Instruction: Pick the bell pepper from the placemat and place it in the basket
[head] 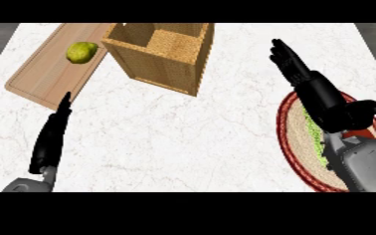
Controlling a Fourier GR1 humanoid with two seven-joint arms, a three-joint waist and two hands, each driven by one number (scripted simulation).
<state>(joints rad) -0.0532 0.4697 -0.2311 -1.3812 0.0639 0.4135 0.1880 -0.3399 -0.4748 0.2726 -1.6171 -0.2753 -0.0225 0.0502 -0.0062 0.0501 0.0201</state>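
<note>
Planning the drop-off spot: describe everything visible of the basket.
The basket is a tall rectangular box of tan woven material, standing upright and open-topped on the white marbled counter, at the view's upper middle. It has a single open compartment; nothing shows inside it. Its left corner overlaps the edge of the wooden board in the view; contact cannot be told. Neither the left hand nor the right hand touches it.

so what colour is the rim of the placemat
Dark red on the placemat rim, around a tan woven middle; seen in the head view.
</note>
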